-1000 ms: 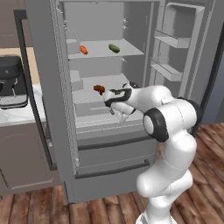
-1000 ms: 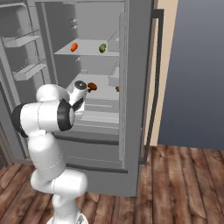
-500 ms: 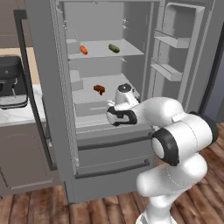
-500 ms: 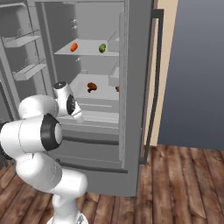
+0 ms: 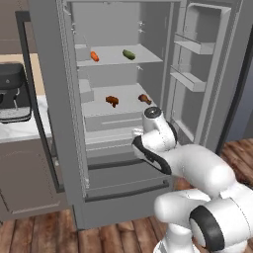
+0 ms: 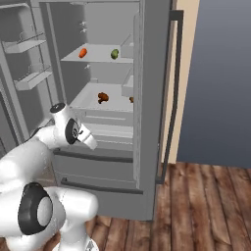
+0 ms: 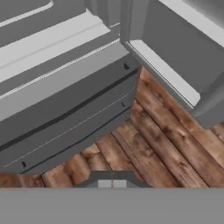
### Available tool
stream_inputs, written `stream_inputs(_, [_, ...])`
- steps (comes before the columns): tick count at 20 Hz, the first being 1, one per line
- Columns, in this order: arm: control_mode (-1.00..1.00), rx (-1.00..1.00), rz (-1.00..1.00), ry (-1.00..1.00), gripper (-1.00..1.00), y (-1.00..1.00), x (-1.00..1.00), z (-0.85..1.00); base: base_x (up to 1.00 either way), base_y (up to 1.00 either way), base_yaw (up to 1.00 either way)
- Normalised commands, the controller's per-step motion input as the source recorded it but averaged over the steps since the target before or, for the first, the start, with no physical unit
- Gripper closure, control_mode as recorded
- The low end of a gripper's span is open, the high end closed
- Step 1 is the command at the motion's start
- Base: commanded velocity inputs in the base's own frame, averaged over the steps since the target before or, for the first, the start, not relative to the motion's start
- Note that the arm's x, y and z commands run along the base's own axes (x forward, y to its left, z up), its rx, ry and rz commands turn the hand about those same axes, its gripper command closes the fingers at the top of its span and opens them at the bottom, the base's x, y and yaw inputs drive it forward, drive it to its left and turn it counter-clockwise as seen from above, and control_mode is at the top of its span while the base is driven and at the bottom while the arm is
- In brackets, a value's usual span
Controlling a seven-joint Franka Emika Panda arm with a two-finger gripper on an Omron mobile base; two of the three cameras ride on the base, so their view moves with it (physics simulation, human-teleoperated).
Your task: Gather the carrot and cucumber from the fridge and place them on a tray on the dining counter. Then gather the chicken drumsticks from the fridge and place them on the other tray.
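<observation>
The small orange tapered carrot (image 5: 94, 56) and the short green oval cucumber (image 5: 128, 54) lie well apart on the upper grey shelf of the open grey double-door fridge (image 5: 54, 123), in the upper centre of the left base view. On the shelf below rest two reddish-brown chicken drumsticks, one (image 5: 112, 101) near the frame centre and one (image 5: 144, 99) to its right. In the hand view, the two-finger gripper (image 7: 112, 183) sits at the bottom centre, its jaws closed together and holding nothing, above the brown wood-plank floor (image 7: 166, 148) beside the fridge's lower drawer front.
</observation>
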Motion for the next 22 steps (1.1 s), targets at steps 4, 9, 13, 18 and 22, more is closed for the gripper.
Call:
stream_inputs(4, [-1.00,0.04,0.15,0.02,1.00,-0.26,-0.50,0.25,0.00,0.00,0.00])
stream_inputs(9, [-1.00,0.00,0.30,0.22,1.00,0.13,0.00,0.23,0.00,0.00,0.00])
stream_inputs(13, [-1.00,0.00,0.21,0.04,1.00,0.08,0.00,0.17,0.00,0.00,0.00])
stream_inputs(18, [-1.00,0.00,0.01,-0.08,1.00,0.04,-0.28,0.18,0.00,0.00,0.00])
stream_inputs(22, [-1.00,0.00,-0.01,-0.34,1.00,0.00,-0.75,0.00,0.00,0.00,0.00])
